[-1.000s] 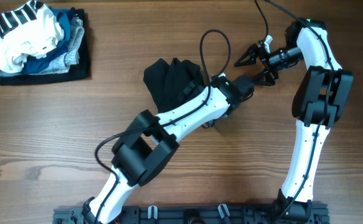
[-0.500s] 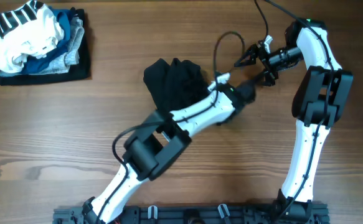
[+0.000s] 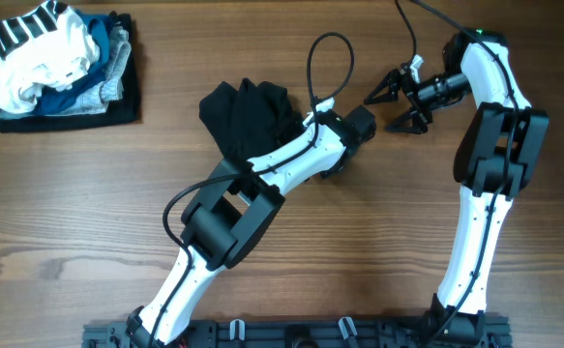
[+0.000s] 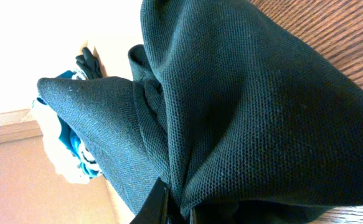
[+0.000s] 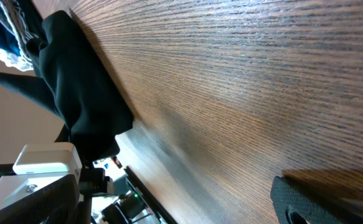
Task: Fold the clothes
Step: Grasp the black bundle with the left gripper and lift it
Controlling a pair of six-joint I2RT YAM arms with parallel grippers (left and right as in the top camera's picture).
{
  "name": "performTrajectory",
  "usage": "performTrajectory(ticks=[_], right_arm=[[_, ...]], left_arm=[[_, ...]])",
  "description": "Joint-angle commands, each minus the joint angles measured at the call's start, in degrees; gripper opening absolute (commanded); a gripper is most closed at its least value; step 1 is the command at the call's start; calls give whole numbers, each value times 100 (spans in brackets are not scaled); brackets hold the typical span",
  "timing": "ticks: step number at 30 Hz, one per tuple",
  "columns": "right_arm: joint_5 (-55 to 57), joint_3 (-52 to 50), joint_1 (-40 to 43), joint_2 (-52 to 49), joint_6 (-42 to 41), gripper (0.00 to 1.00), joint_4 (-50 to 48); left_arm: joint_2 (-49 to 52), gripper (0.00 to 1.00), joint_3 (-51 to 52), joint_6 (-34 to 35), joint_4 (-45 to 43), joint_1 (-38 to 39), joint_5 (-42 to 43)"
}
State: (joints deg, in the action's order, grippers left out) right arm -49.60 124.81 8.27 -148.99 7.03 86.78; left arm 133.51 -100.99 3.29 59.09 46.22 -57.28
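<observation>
A crumpled black garment (image 3: 246, 114) lies on the wooden table (image 3: 69, 213) at the upper middle. The left arm's wrist (image 3: 352, 124) sits at its right edge, covering the jaws from above. In the left wrist view my left gripper (image 4: 175, 210) is shut on a pinched fold of the black garment (image 4: 243, 106), which fills the frame. My right gripper (image 3: 378, 112) hangs open just right of the left wrist, holding nothing. Both of its fingertips (image 5: 312, 200) show in the right wrist view, above bare wood, with the black garment (image 5: 75, 93) far off.
A stack of folded clothes (image 3: 54, 63), white striped, blue and grey on a dark base, sits at the back left corner. A black cable loop (image 3: 328, 66) arches above the left wrist. Both arms' bases stand at the front edge.
The left gripper has shut on the black garment's right edge and pulled back left, carrying the garment leftward. The right arm has held still, open.
</observation>
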Motion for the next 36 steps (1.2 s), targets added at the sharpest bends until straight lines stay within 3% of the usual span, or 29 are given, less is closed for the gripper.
performTrajectory(ticks=[1, 15, 19, 36], right_arm=[[4, 0, -44, -155, 186, 99, 11], [2, 0, -44, -155, 190, 100, 7], [4, 0, -44, -155, 190, 100, 2], [2, 0, -44, -155, 199, 100, -20]], left_arm=[[87, 4, -11, 37, 7, 7, 24], [85, 4, -11, 55, 28, 227, -986], [85, 4, -11, 55, 26, 227, -1757], [74, 4, -11, 33, -125, 44, -2583]])
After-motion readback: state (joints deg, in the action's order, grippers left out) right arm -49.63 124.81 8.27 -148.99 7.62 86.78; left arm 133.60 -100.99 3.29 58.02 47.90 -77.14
